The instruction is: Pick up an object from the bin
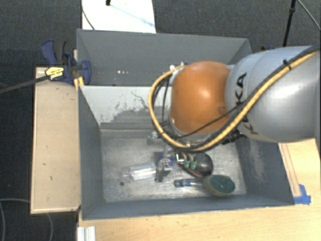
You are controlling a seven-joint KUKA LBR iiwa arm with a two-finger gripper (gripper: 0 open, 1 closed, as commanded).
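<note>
Looking down past the arm [281,99], what lies on the floor of the grey metal bin [91,149]? — A

Four small things, all toward the front; a clear plastic piece [136,173], long and glassy, lies flat left of the middle; a dark glossy rounded lump [201,164] sits to the right; in front of that lump lies a dull green disc [221,185], and just left of the disc a short blue tube-like bit [183,184]. — B

And the bin itself? — A

Sheet metal with sloping walls; the floor is scuffed and speckled pale, the scratches running up the far wall. — B

Where are the jaws, and are they apart or together? — A

They are low over the floor, at the right end of the clear plastic piece, between it and the dark lump; apart or together, I cannot tell; whether they touch the plastic, I cannot tell either. — B

What blocks the sight? — A

The smooth, domed orange cover [198,102] on the wrist, which hangs right above them; yellow and black cables [159,127] loop round its left side and under it; the silver arm hides the far part of the bin's right wall and its far right corner. — B
</note>
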